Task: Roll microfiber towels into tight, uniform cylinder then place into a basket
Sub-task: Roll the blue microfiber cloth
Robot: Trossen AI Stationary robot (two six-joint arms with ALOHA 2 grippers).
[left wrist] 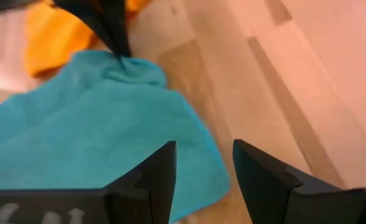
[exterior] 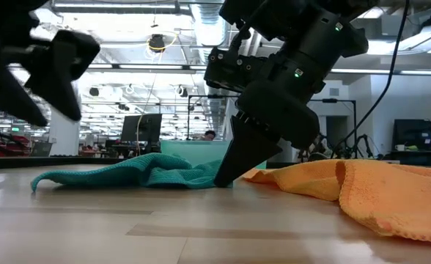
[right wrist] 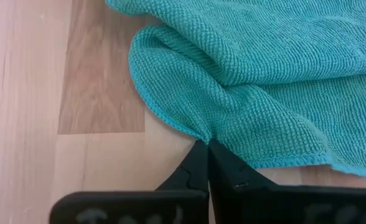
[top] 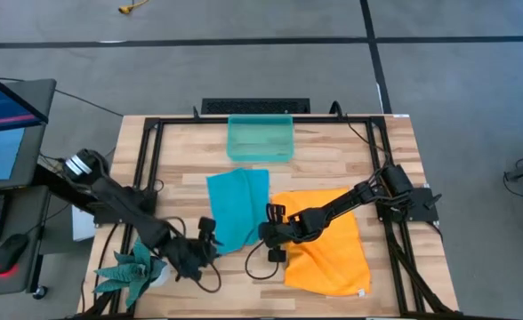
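Note:
The teal-blue microfiber towel (top: pixel 237 206) lies spread on the table's middle, with its near end bunched. The orange microfiber towel (top: pixel 331 249) lies flat to its right. Behind them, at the far edge, stands the teal-green basket (top: pixel 260 139). My right gripper (right wrist: pixel 206 148) is shut on the teal towel's near right edge. Just off the towel's near left edge, my left gripper (left wrist: pixel 203 167) hovers open above the table with nothing between its fingers; it also shows as a dark shape (exterior: pixel 43 62) in the low view. My right gripper pinches the teal towel's hemmed edge (right wrist: pixel 203 134) between its two fingertips, close to the near right corner. The fingers (exterior: pixel 229 167) slant down from the table's right side, with their tips at the tabletop. The cloth puckers into a small fold at the pinch and otherwise lies slack on the table.
A green spiky plant (top: pixel 133 268) sits at the near left corner beside my left arm. A black metal frame (top: pixel 146 151) runs around the table. A dark cable (top: pixel 260 268) loops on the wood near the front. Bare wood lies between the teal towel and the front edge.

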